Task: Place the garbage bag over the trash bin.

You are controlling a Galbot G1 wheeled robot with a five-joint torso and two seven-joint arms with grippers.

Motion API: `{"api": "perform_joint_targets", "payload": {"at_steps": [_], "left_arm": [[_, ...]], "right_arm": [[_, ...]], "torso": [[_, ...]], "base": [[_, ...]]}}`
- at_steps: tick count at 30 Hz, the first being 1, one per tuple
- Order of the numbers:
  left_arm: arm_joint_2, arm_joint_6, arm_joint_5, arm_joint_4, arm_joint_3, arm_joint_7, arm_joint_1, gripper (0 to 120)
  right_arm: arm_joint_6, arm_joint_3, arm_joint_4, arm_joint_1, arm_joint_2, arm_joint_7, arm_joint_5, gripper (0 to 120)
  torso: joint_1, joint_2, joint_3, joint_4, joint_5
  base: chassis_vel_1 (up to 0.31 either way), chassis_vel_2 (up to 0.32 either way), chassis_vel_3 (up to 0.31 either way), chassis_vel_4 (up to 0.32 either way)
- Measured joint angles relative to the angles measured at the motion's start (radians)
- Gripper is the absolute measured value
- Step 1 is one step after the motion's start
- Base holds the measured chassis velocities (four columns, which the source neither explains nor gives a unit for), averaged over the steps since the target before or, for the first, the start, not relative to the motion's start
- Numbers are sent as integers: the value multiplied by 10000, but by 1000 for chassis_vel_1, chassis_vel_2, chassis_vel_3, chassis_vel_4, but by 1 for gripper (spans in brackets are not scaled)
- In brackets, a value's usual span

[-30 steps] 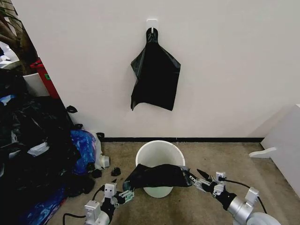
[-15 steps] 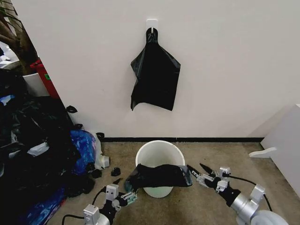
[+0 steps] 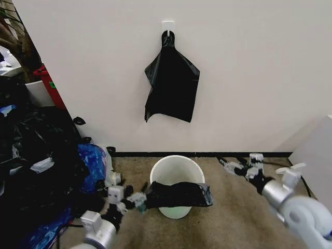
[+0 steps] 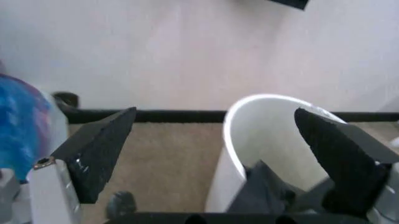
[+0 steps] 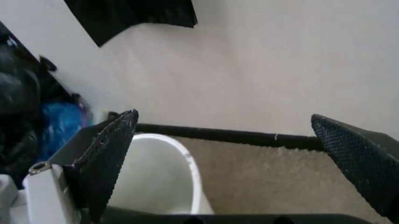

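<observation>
Beige carpet (image 3: 218,223) meets a white wall where the trash bin (image 3: 176,171) stands, the garbage bag (image 3: 176,194) slumped across its near rim, not yet over the mouth. Left gripper (image 3: 136,199), jaws wide, is lifting away from the bag's left end. Right gripper (image 3: 232,166) hangs well off to the right, jaws wide and empty.

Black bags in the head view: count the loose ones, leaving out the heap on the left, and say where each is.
2. One garbage bag lies draped over the near rim of the trash bin. Another black bag hangs from the wall hook. The heap may hide more.
</observation>
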Motion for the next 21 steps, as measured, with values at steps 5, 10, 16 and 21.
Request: {"api": "perform_joint_targets", "payload": {"at_steps": [5,10,16,21], "left_arm": [[-193,678,98,-291,-912,437,170,100],[-159,970,103,-318,-1315,726,137,100],[56,1058,505,-171,-1204,1273,-35,100],[-52,982,598,-100,-1219,1328,-35,100]], "right_arm": [[-618,-639,-476,1269,-327,-281,-392,100],[-1470,-1196,-783,2401,-680,-861,-441,100],[-2273,-2311,-1414,3776,-1456,-921,-164,100],[-2296,-3769,-2115,4964,-1790,-1011,-148,100]], "torso": [[0,0,0,2,1],[0,0,0,1,-1],[0,0,0,-5,4],[0,0,0,3,-1]], "base": [[0,0,0,0],[0,0,0,0],[0,0,0,0],[0,0,0,0]]}}
